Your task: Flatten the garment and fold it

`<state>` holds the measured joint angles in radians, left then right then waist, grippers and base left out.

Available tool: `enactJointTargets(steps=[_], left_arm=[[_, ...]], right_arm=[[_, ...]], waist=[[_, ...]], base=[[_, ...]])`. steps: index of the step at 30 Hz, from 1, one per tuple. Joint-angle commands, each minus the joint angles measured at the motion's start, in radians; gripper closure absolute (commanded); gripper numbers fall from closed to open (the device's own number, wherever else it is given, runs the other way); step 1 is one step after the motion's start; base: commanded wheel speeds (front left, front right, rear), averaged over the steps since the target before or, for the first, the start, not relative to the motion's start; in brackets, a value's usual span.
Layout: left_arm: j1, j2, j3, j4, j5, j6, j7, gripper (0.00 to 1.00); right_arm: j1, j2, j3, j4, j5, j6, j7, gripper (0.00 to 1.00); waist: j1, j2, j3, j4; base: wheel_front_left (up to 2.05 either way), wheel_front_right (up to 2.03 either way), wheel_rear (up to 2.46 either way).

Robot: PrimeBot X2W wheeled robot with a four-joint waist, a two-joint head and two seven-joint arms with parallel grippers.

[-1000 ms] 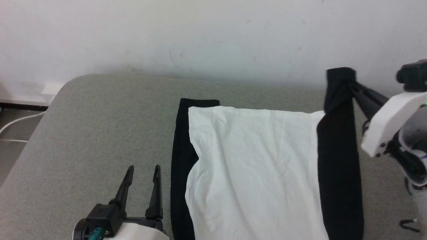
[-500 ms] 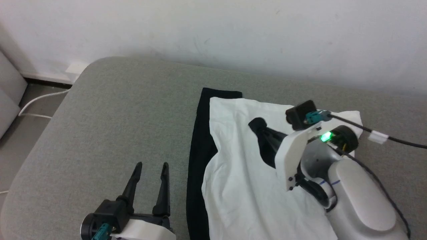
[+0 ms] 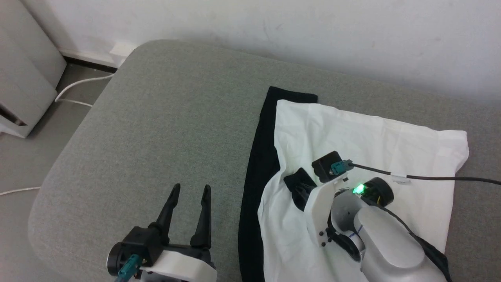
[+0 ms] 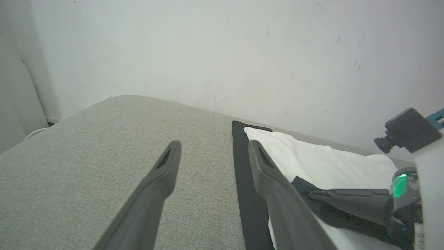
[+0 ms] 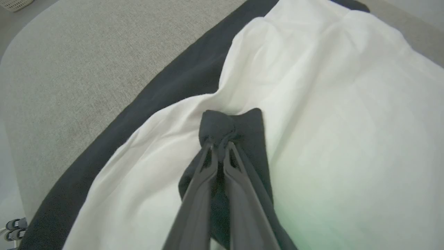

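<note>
Right tool (image 5: 219, 147) clenched on the garment (image 3: 372, 137) by its black sleeve cuff (image 5: 225, 125), over the white body. At its 9 o'clock I see the left tool (image 3: 189, 194), jaws released, above the grey upholstered surface (image 3: 156, 117).

You've got bare grey cushion (image 3: 156, 117) left of the shirt (image 3: 372, 137), wide open all round the left pincer (image 3: 191, 187). Right arm (image 3: 383, 239) and its cable (image 3: 430, 178) lie across the white body. The wall (image 3: 313, 27) sits close behind the far edge.
</note>
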<state>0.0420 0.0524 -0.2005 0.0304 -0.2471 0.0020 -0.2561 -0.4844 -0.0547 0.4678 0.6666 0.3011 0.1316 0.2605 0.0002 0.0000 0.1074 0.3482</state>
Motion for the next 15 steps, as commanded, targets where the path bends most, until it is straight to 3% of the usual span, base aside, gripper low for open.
enactJointTargets(steps=[1,8,9,10,15], left_arm=[[-0.018,-0.002,-0.004,0.006,-0.007,0.006,-0.006,0.00],[-0.032,-0.002,-0.017,0.028,-0.010,0.010,-0.006,0.00],[-0.032,-0.002,-0.017,0.031,-0.010,0.010,-0.006,0.00],[-0.032,-0.002,-0.017,0.033,-0.009,0.011,-0.006,0.00],[-0.027,-0.002,0.002,0.040,0.000,0.009,-0.006,0.00]], right_arm=[[-0.020,0.004,0.029,0.019,0.033,-0.001,-0.024,1.00],[-0.053,0.004,0.154,0.061,0.158,-0.001,-0.069,1.00],[-0.058,0.004,0.164,0.070,0.169,-0.001,-0.074,0.58],[-0.064,0.004,0.174,0.078,0.179,-0.001,-0.080,0.00],[-0.103,0.004,0.227,0.052,0.252,-0.001,-0.108,0.00]], waist=[[-0.0002,0.0000,0.011,0.013],[-0.0002,0.0000,0.008,-0.001],[-0.0002,0.0000,0.005,-0.006],[-0.0002,0.0000,0.001,-0.012],[-0.0002,0.0000,-0.033,-0.057]], base=[[0.00,0.00,0.00],[0.00,0.00,0.00],[0.00,0.00,0.00],[0.00,0.00,0.00],[0.00,0.00,0.00]])
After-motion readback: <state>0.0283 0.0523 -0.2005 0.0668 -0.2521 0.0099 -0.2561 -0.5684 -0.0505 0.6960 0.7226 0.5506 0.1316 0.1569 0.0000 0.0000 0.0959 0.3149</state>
